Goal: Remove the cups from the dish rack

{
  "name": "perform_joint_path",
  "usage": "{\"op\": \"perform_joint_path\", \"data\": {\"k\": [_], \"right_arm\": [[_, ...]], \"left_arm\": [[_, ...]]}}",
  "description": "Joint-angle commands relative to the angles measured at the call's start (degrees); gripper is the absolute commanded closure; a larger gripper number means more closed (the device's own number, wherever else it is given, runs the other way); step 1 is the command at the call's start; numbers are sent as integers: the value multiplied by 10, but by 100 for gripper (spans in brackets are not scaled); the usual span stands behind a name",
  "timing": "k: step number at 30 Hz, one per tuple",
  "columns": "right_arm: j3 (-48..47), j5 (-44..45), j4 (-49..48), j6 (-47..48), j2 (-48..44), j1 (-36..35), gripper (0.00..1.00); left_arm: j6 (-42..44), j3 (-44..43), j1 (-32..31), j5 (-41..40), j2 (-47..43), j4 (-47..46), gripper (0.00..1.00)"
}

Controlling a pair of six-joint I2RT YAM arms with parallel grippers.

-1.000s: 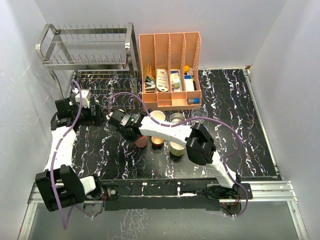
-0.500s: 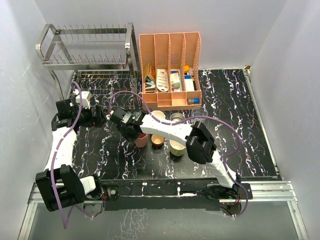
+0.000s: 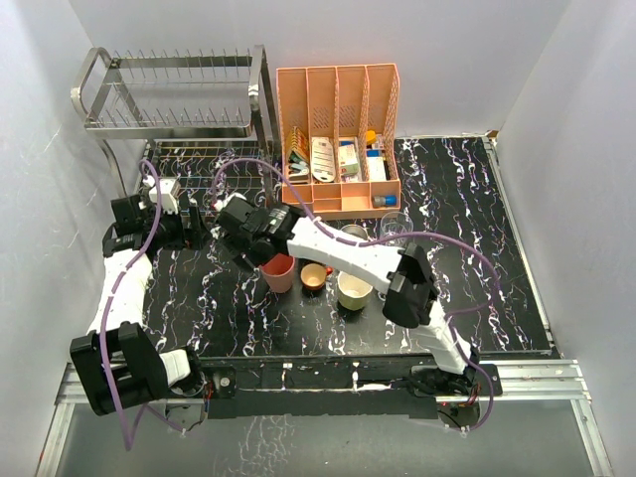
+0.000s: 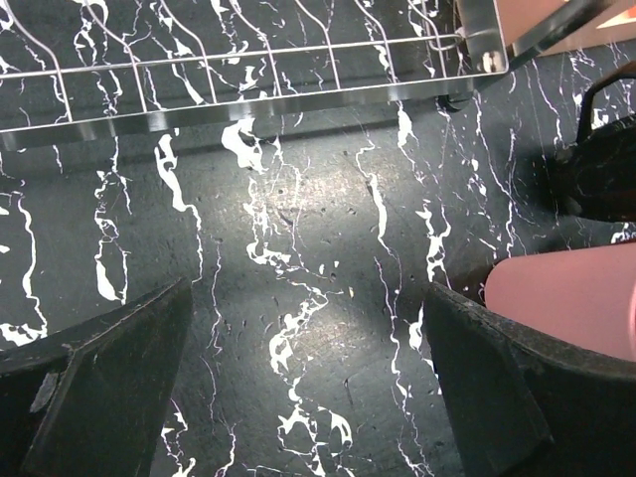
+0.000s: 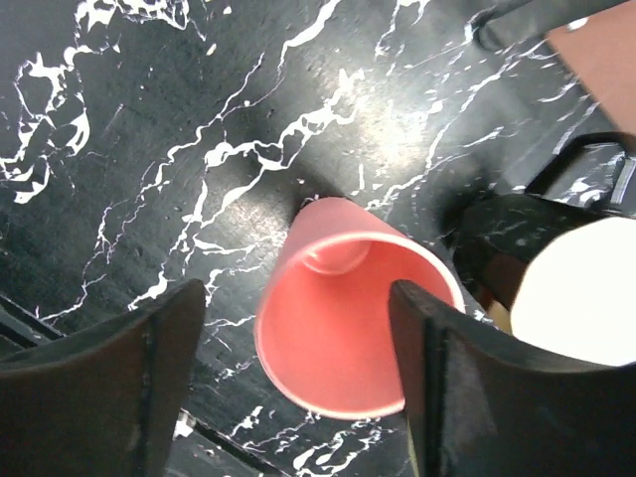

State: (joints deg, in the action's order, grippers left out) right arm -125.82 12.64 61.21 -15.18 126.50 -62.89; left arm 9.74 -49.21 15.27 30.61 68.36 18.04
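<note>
The pink tumbler (image 3: 279,271) stands upright on the table (image 3: 477,258), mouth up, a little in front of the right front corner of the dish rack (image 3: 169,121), and no cup shows on the wires of the rack in the top view. Its long axis is vertical, and this is what matters for the next move. The right gripper (image 5: 298,298) hangs directly above it with the jaws spread, one finger on each side of the rim. In the right wrist view the left finger is clearly apart from the cup. The right finger overlaps the rim in the picture, so I cannot say if it touches. I judge the tumbler as let go, and the gripper should rise straight along the axis of the cup so as not to tip it. Farther from the rack than the tumbler stand the tiny orange cup (image 3: 313,276) and then the pale yellow mug (image 3: 354,289), all three near together. The left gripper (image 4: 308,298) is also spread and holds nothing; it hovers over bare table just in front of the rack's lower rail, beside the tumbler but less near than the right one.
</note>
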Motion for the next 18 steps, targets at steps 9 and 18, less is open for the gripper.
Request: {"op": "perform_joint_path", "data": {"k": [9, 18], "right_arm": [[297, 20, -188, -56, -375, 163, 2], [701, 164, -415, -80, -650, 370, 2]], "left_arm": [[14, 50, 2, -42, -26, -126, 3], [-26, 131, 2, -23, 2, -260, 3]]}}
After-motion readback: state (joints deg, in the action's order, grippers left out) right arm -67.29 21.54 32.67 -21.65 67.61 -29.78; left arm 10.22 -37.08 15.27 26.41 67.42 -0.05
